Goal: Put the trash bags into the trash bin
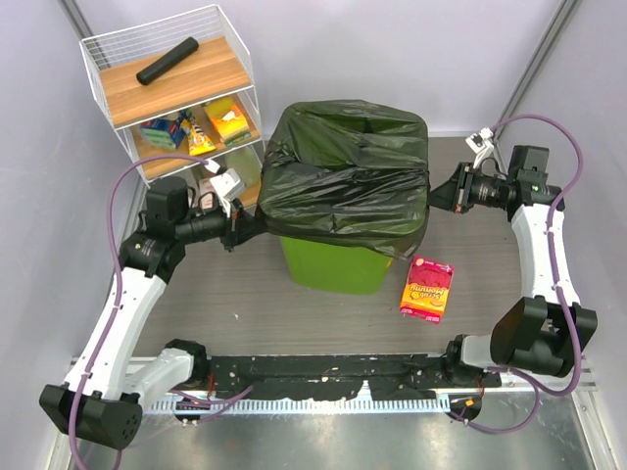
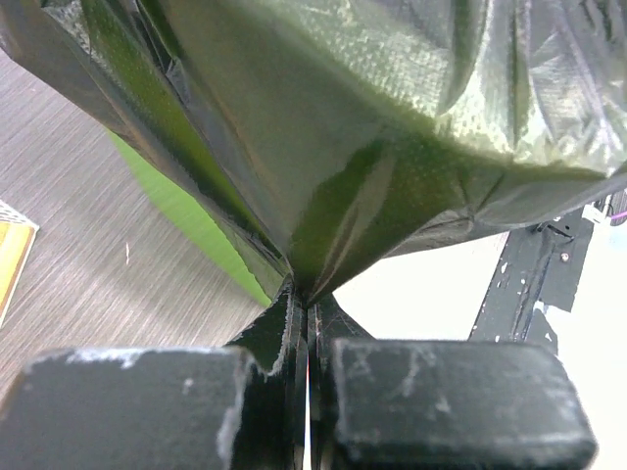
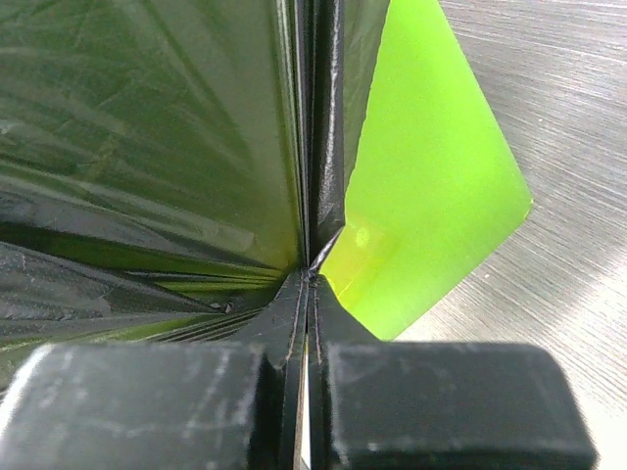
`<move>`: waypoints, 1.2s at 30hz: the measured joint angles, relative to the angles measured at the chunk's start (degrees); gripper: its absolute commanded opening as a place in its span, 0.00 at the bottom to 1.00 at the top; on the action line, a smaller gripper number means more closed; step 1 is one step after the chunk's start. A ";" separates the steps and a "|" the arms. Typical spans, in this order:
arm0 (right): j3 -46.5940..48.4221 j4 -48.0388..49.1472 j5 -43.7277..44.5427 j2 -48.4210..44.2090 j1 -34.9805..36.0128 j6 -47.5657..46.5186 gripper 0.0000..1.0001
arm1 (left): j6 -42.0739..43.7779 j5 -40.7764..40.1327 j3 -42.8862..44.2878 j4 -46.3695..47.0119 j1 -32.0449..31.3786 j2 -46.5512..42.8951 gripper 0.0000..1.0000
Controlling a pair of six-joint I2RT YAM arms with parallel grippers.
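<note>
Left gripper (image 2: 306,304): jaws pressed together on a pinched fold at the left edge of the large glossy black plastic trash bag (image 1: 348,171); right gripper (image 3: 309,279): likewise clamped, on the bag's right edge. Bag mouth spread open over the upright lime-green tapered plastic bin (image 1: 328,266), its skirt draped over the rim and upper walls. White wire shelf rack (image 1: 98,59), far left: slim black rolled cylinder (image 1: 167,61) on the top board, colourful packets (image 1: 201,127) below; flat red-orange packet (image 1: 427,287) on the table beside the bin.
</note>
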 measured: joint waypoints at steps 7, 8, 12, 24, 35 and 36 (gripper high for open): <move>-0.26 0.44 3.23 -1.55 0.37 -2.05 0.01 | -1.53 -1.25 -0.09 0.68 -0.85 -0.74 0.00; -0.26 0.66 3.89 -1.64 0.46 -2.23 0.02 | -1.86 -1.42 -0.09 0.87 -1.09 -0.74 0.00; -0.31 1.75 6.75 -2.05 0.72 -2.45 0.01 | -2.99 -1.81 -0.09 1.62 -1.81 -0.74 0.00; 0.33 4.74 14.19 -2.93 1.62 -2.80 0.01 | -5.35 -1.53 0.42 1.20 -2.73 -0.90 0.00; 1.11 8.74 21.84 -2.91 4.24 -2.62 0.01 | -5.14 -0.70 5.07 -3.43 -3.39 -2.29 0.00; 1.11 8.76 22.05 -2.91 4.39 -2.62 0.01 | -5.14 -0.68 5.22 -3.67 -3.45 -2.40 0.00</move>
